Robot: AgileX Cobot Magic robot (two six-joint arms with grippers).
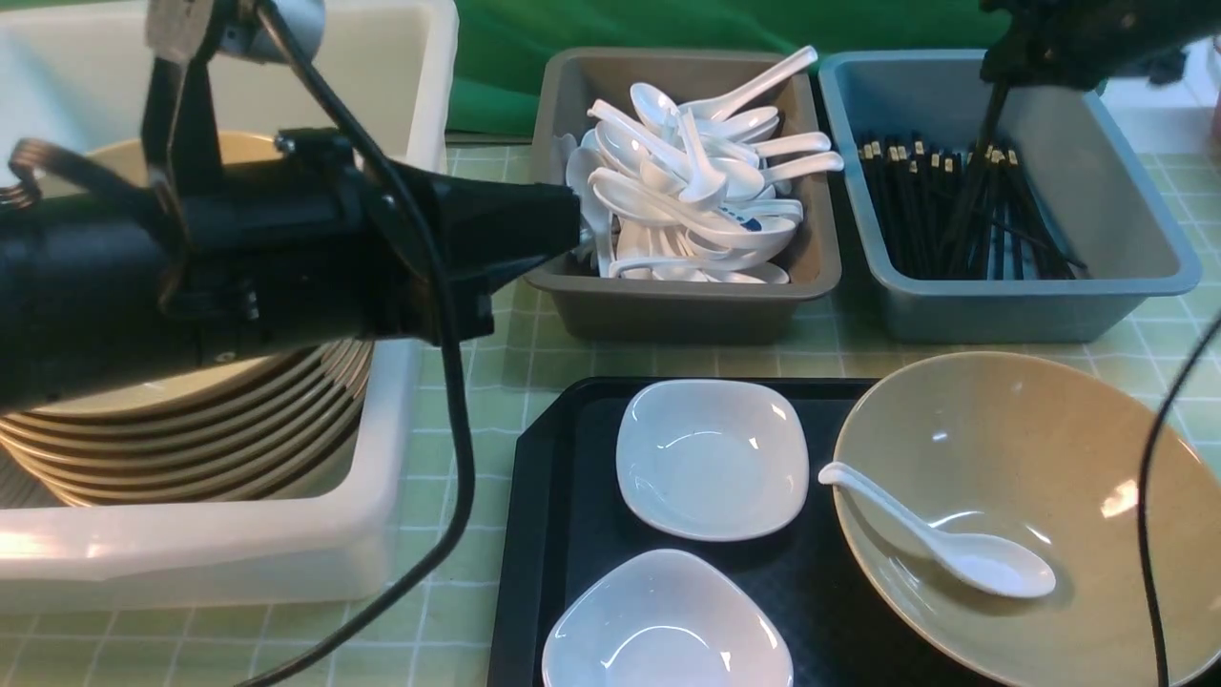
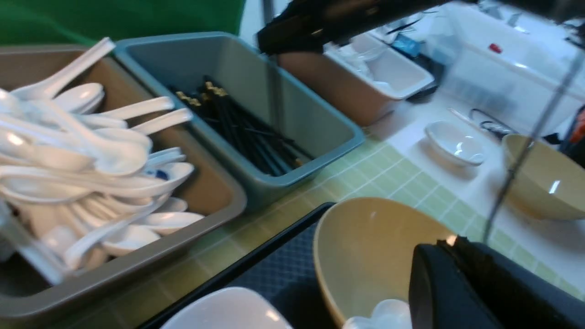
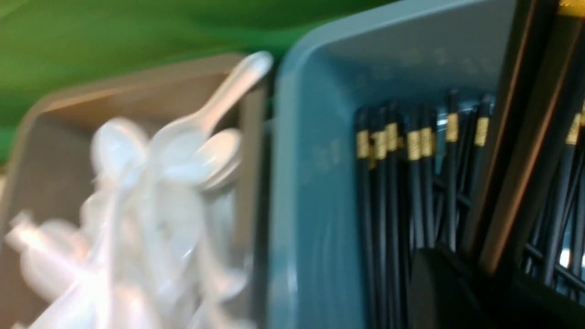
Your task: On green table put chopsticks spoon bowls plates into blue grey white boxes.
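My right gripper (image 1: 1002, 76) hangs over the blue box (image 1: 1030, 305). It is shut on a pair of black chopsticks (image 1: 978, 162) that slant down into the box's pile of chopsticks (image 1: 916, 210). In the right wrist view the held pair (image 3: 516, 137) runs up from the gripper (image 3: 461, 260). My left gripper (image 1: 572, 229) is shut and empty at the near left corner of the grey box (image 1: 682, 305) full of white spoons (image 1: 687, 181). The left wrist view shows its jaws together (image 2: 450, 242) in front of the tan bowl (image 2: 365, 246). That bowl (image 1: 1002, 439) holds a white spoon (image 1: 944, 544).
A black tray (image 1: 563, 534) carries two small white dishes (image 1: 711, 458) (image 1: 668, 620) and the bowl. The white box (image 1: 191, 563) at left holds a stack of tan plates (image 1: 191, 448) under my left arm. A black cable (image 1: 458, 458) hangs beside it.
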